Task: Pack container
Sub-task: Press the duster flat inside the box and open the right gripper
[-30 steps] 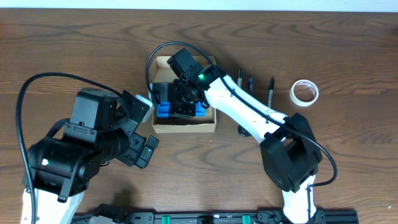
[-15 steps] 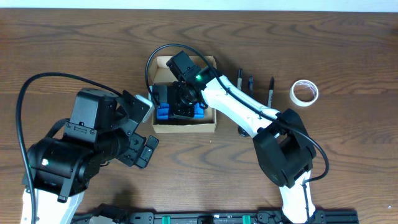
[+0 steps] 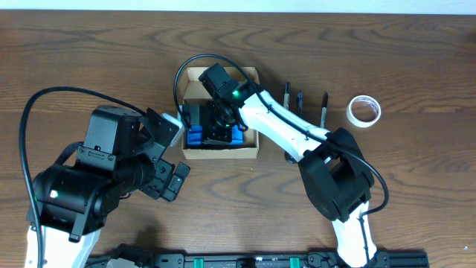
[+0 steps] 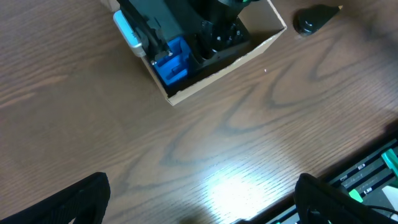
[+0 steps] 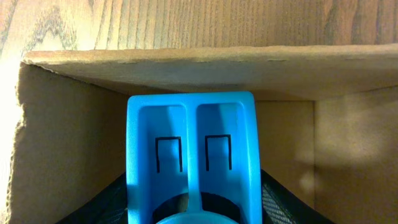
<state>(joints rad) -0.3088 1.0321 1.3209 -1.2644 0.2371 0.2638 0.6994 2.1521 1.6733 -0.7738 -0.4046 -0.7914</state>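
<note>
Right arm's jaws inside the container [image 3: 220, 152], pens [image 3: 300, 98] just right of it, tape roll [image 3: 365, 111] farther right

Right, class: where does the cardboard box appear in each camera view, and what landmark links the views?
Overhead: cardboard box sits upper centre on the table.
Left wrist: cardboard box is at top centre, cut by the frame's top edge.
Right wrist: cardboard box fills the frame, seen from inside.
Shared landmark: blue plastic piece inside it.

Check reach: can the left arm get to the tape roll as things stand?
Probably not. The tape roll sits at the far right of the table, and the right arm stretches across to the cardboard box, lying between the left arm and the roll. The pens are in that path too.
</note>
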